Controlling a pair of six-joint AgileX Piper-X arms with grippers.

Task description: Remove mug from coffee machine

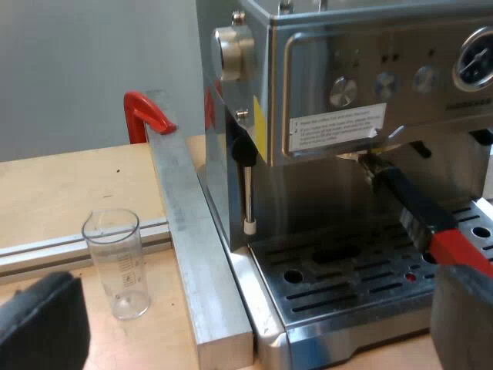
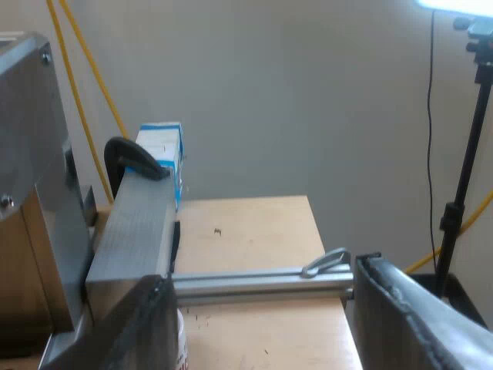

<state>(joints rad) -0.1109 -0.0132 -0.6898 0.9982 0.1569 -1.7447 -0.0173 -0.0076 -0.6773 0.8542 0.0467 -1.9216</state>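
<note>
Holder [image 1: 417, 210] seemingly fast in machine [image 1: 347, 48].

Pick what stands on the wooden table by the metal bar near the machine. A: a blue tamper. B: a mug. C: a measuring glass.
C: a clear measuring glass with printed marks stands upright on the table beside the bar.

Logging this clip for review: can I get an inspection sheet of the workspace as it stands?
Surface: wooden table, metal bar lying on it.
Job's things: espresso machine, holder locked into its front, above the drip tray.
Clutter: measuring glass upright beside the bar; red clamp; black clamp; blue-white box.
Claws: left claw open before the machine; right claw open, facing a rail.
Cables: yellow cables along the wall.
Surroundings: plain wall, light stand.
</note>
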